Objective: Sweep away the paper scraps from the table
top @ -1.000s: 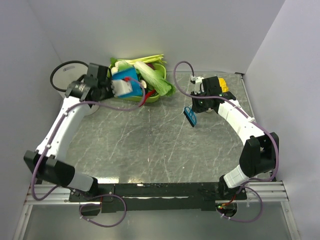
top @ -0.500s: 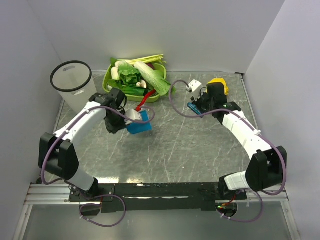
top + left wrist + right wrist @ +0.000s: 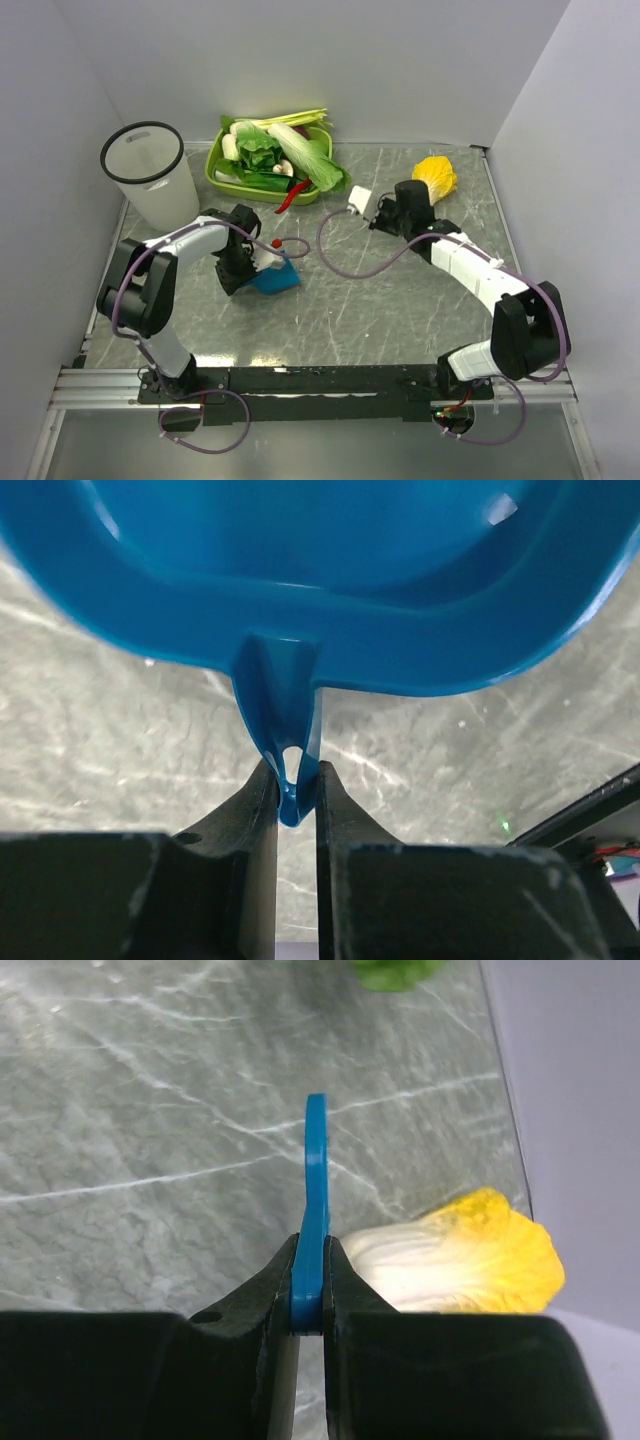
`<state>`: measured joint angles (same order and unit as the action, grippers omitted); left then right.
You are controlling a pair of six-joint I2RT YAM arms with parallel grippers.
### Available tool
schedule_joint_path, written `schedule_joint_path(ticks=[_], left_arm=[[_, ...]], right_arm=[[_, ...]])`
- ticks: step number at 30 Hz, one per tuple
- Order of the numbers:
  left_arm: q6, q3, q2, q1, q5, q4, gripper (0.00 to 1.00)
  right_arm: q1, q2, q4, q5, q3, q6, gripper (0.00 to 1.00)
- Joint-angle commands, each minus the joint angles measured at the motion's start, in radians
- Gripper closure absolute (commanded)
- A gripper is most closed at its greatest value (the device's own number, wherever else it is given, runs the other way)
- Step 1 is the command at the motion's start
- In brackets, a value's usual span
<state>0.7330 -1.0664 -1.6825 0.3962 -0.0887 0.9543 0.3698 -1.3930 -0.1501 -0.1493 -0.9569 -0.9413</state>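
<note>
No paper scraps show plainly on the grey-green table [image 3: 380, 300]. One small red speck [image 3: 276, 243] sits by my left wrist, and I cannot tell what it is. My left gripper [image 3: 256, 270] is low over the left-middle of the table, shut on the handle of a blue dustpan [image 3: 280, 280]. In the left wrist view the dustpan [image 3: 330, 570] fills the top, its handle pinched in the left gripper [image 3: 292, 792]. My right gripper [image 3: 392, 206] hovers at centre-right, shut on a thin blue brush handle [image 3: 316, 1190], seen edge-on rising from the right gripper [image 3: 312, 1300].
A white bin with a black rim [image 3: 150, 175] stands at the back left. A lime-green tray [image 3: 215, 165] of leafy vegetables sits at the back, with a red chili [image 3: 291, 194] at its front edge. A yellow cabbage [image 3: 435, 176] lies at the back right. White walls enclose the table.
My left arm has swung from over the tray at the back down to the table with the dustpan. My right arm has turned almost in place with the brush.
</note>
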Motion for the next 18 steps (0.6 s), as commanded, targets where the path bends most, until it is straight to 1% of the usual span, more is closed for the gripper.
schedule_joint_path(ticks=[1,2,3,4,5,6,7,8,9,10,11,12,13,14,15,16,17,18], left_arm=[[-0.059,-0.012,-0.035,0.001,0.006,-0.055,0.87],[-0.061,-0.015,-0.040,0.001,0.006,-0.052,0.85],[-0.066,-0.015,-0.042,0.001,0.006,-0.051,0.81],[-0.069,-0.015,-0.039,0.001,0.012,-0.051,0.78],[-0.069,-0.014,-0.037,0.001,0.012,-0.049,0.75],[-0.067,-0.012,-0.034,0.001,0.015,-0.048,0.68],[-0.063,-0.006,-0.025,0.001,0.020,-0.043,0.64],[-0.064,-0.001,-0.019,0.001,0.024,-0.040,0.60],[-0.063,0.003,-0.014,0.001,0.026,-0.034,0.55],[-0.061,0.012,0.003,0.000,0.029,-0.032,0.52],[-0.060,0.019,0.012,0.000,0.036,-0.031,0.50],[-0.060,0.023,0.024,-0.002,0.038,-0.025,0.47],[-0.058,0.029,0.049,-0.003,0.038,-0.019,0.45],[-0.055,0.032,0.062,-0.007,0.040,-0.012,0.44],[-0.050,0.029,0.078,-0.010,0.020,-0.003,0.36],[-0.034,0.023,0.114,-0.020,0.006,0.018,0.30],[-0.026,0.019,0.136,-0.026,-0.009,0.020,0.18],[-0.023,0.016,0.159,-0.031,-0.043,0.020,0.16]], right_arm=[[0.041,0.021,0.060,0.007,0.104,-0.148,0.95],[0.050,0.026,0.043,0.011,0.133,-0.158,0.92],[0.061,0.031,0.032,0.011,0.144,-0.168,0.89],[0.067,0.040,0.017,0.011,0.152,-0.174,0.84],[0.070,0.046,-0.023,0.011,0.159,-0.174,0.81],[0.076,0.052,-0.040,0.011,0.164,-0.171,0.78],[0.080,0.067,-0.066,0.005,0.168,-0.165,0.68],[0.081,0.077,-0.095,0.001,0.170,-0.163,0.62],[0.083,0.087,-0.168,-0.007,0.172,-0.165,0.57],[0.087,0.110,-0.218,-0.015,0.168,-0.171,0.46],[0.087,0.124,-0.271,-0.045,0.153,-0.175,0.42],[0.087,0.137,-0.369,-0.061,0.142,-0.172,0.38],[0.086,0.169,-0.403,-0.073,0.133,-0.140,0.26],[0.084,0.187,-0.443,-0.090,0.107,-0.120,0.20],[0.080,0.207,-0.474,-0.101,0.092,-0.097,0.15],[0.069,0.247,-0.532,-0.117,0.055,-0.043,0.01],[0.066,0.264,-0.549,-0.140,0.038,-0.006,0.00],[0.064,0.279,-0.560,-0.145,0.021,0.034,0.00]])
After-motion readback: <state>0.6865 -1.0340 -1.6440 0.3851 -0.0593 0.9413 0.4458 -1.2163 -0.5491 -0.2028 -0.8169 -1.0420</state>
